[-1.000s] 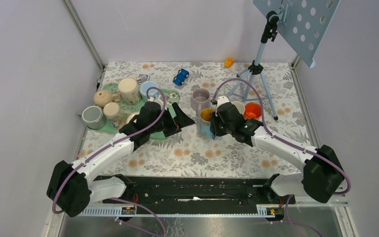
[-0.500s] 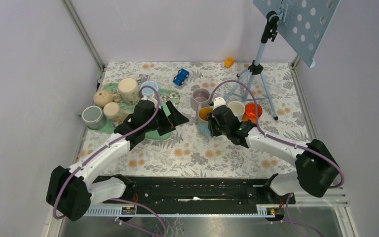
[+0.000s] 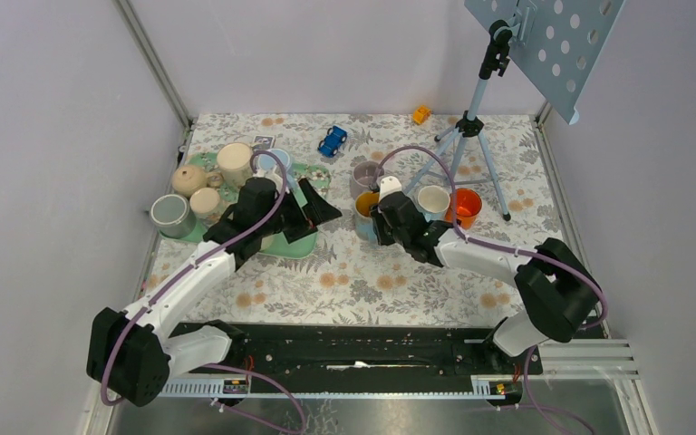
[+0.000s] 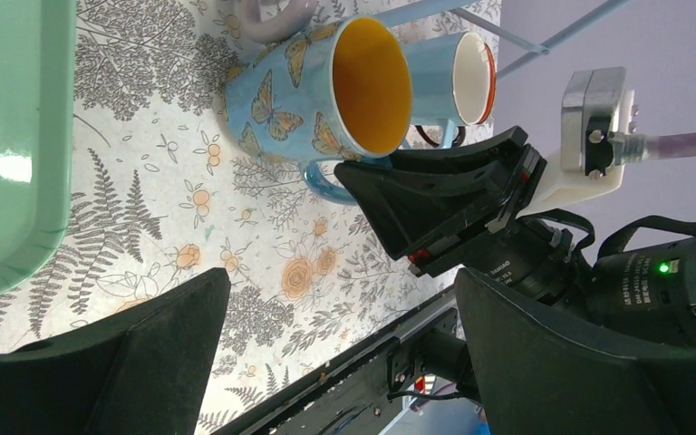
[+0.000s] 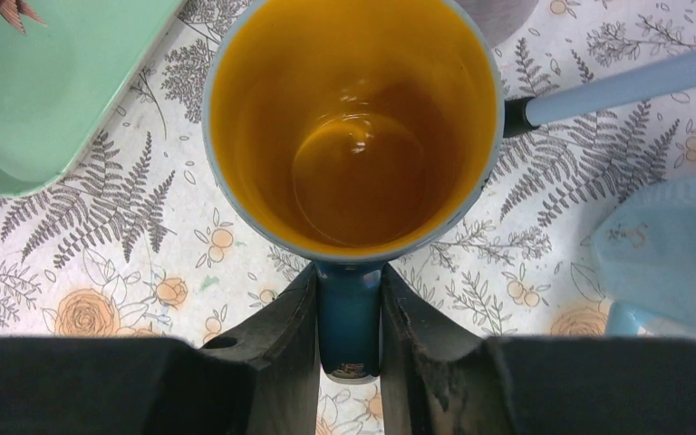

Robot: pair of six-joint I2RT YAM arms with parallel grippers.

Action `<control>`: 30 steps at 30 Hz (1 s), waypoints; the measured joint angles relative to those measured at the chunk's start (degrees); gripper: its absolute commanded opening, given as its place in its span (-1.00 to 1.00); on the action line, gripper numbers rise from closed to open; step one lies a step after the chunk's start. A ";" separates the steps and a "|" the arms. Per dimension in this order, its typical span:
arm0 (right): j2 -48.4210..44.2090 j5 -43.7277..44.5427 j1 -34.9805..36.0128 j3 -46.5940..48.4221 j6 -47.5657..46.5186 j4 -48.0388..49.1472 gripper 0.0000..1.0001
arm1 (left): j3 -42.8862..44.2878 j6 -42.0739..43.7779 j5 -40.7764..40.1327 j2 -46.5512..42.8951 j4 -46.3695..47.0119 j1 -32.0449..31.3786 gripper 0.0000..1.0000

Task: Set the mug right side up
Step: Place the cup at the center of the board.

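Note:
The mug (image 3: 363, 207) is blue with butterflies and orange inside. It is held mouth up just over the flowered cloth, just right of the green tray (image 3: 292, 245). In the right wrist view I look straight down into the mug (image 5: 353, 127), and my right gripper (image 5: 349, 281) is shut on its dark blue handle from the near side. From above, the right gripper (image 3: 377, 220) sits in front of the mug, slightly to its right. My left gripper (image 3: 324, 211) hangs open over the tray's right edge, a short way left of the mug (image 4: 326, 91), with nothing between its fingers (image 4: 172, 335).
The green tray carries several cups and a teapot (image 3: 187, 178). A grey mug (image 3: 170, 214) stands left of it. A purple-grey mug is behind the mug, a pale cup (image 3: 433, 199) and an orange cup (image 3: 464, 203) to its right. A tripod (image 3: 468, 127) and a toy car (image 3: 331, 140) stand further back.
My right gripper has carried the mug a little to the left and away from me. The left gripper has drawn back left over the tray, still open.

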 measured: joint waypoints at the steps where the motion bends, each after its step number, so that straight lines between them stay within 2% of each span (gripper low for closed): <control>1: 0.61 0.00 0.02 0.33 -0.17 0.50 -1.00 | 0.00 0.13 0.04 0.00 -0.31 0.13 0.97; 10: 6.01 -0.02 0.02 3.85 -1.36 3.10 -0.96 | 1.20 0.76 0.57 0.13 -2.19 1.18 0.97; 15: 7.45 0.15 0.02 5.42 -2.49 2.97 -0.52 | 3.45 0.87 0.63 1.29 -2.40 1.62 0.98; 23: 7.76 1.46 0.00 6.40 -4.76 2.01 0.04 | 5.88 0.96 0.72 4.81 -2.45 2.05 0.98; 30: 6.78 1.55 0.00 6.62 -5.11 0.44 0.41 | 8.26 1.22 0.87 7.67 -2.86 2.69 0.98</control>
